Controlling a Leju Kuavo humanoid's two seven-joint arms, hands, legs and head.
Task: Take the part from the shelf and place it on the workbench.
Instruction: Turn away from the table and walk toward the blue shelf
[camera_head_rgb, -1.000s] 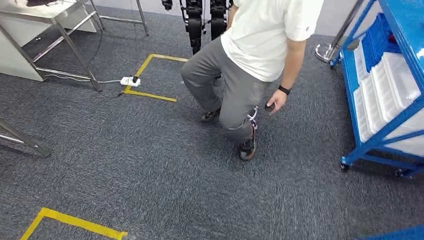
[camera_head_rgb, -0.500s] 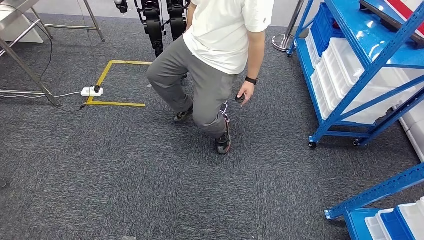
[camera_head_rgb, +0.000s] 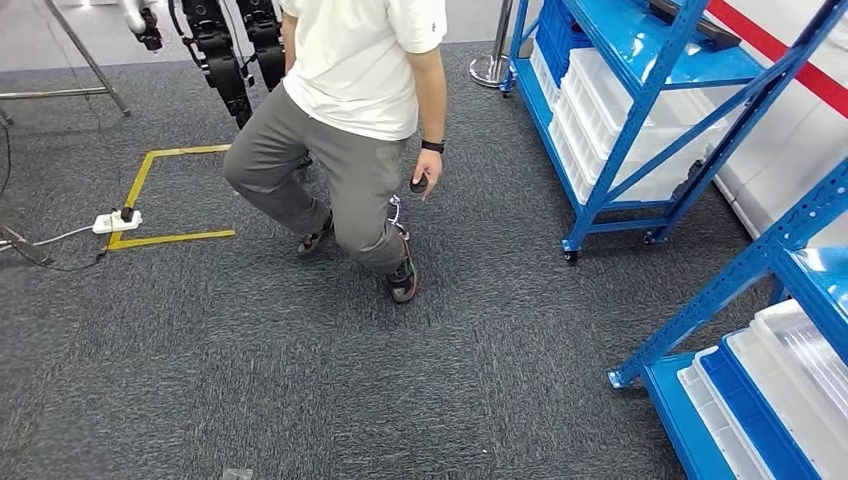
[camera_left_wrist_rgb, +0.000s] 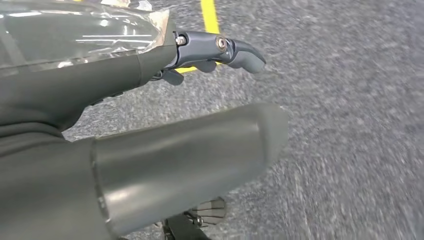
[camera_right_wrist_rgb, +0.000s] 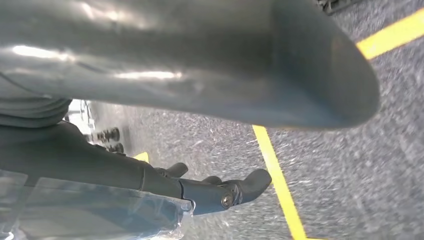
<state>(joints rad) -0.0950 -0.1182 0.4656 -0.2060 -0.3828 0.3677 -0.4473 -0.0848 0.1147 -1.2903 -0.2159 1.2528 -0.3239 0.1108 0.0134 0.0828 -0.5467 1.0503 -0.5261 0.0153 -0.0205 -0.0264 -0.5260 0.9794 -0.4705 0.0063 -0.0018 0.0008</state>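
Apparently both arms hang at the robot's sides: left hand (camera_left_wrist_rgb: 165, 130) and right hand (camera_right_wrist_rgb: 200, 100) face grey carpet (camera_head_rgb: 250, 370), fingers apart, holding nothing. Blue shelf rack (camera_head_rgb: 640, 110) with white trays (camera_head_rgb: 620, 100) stands ahead right; no part distinguishable. Person (camera_head_rgb: 340, 130) holds a small dark object (camera_head_rgb: 418, 185), identity unclear. Workbench cut off.

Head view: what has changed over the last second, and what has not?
The camera has swung to the right, so the whole scene slid left: the blue shelf now shows in full, a second shelf's corner has come in at lower right, and the yellow floor tape and power strip sit further left. The person keeps the same seated position, holding a small dark object. Nothing was grasped or released.
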